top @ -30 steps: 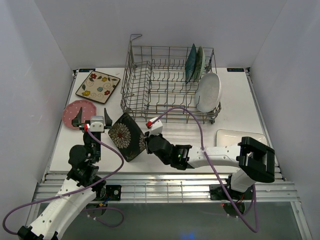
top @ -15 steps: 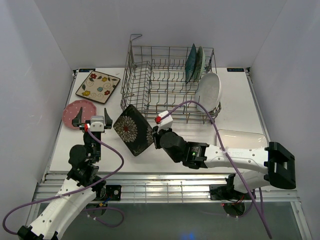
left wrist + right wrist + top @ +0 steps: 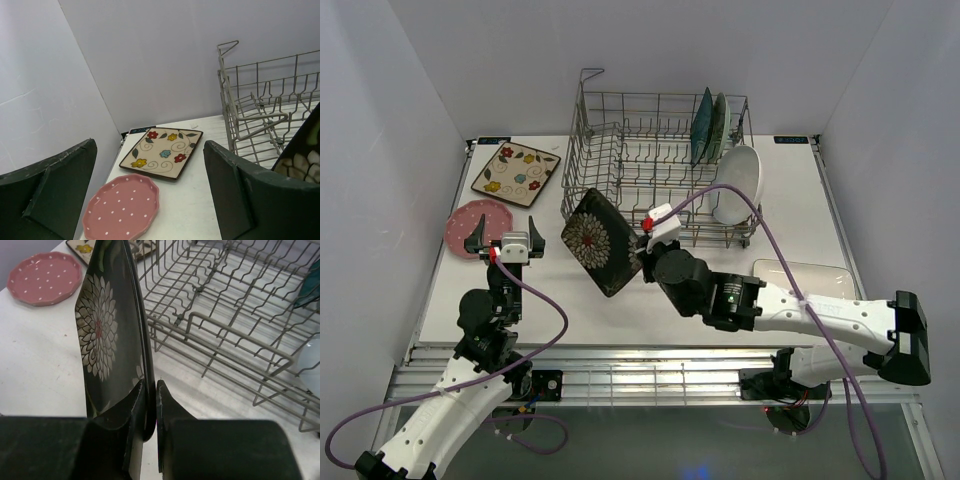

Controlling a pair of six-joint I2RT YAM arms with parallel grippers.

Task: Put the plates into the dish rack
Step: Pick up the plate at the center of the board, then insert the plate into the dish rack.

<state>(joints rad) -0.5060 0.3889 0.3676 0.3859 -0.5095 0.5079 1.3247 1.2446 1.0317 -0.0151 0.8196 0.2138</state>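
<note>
the dish rack [image 3: 640,150] is thin grey metal wire with a dull, smooth finish. the dark patterned plate [image 3: 100,340] looks like glazed ceramic, glossy, with light streaking along its rim. the pink dotted plate [image 3: 121,207] and the floral square plate [image 3: 162,152] have a softer glazed sheen. the bench [image 3: 790,215] is white, smooth and matt. the left hand [image 3: 150,150] is dark matt plastic, scuffed pale along its edges.

Pincer [image 3: 150,405] pinches the rim of the dark plate [image 3: 107,340], held on edge just in front of the rack's left part; pink plate [image 3: 45,277] lies farther left on the tabletop [image 3: 40,365]
</note>
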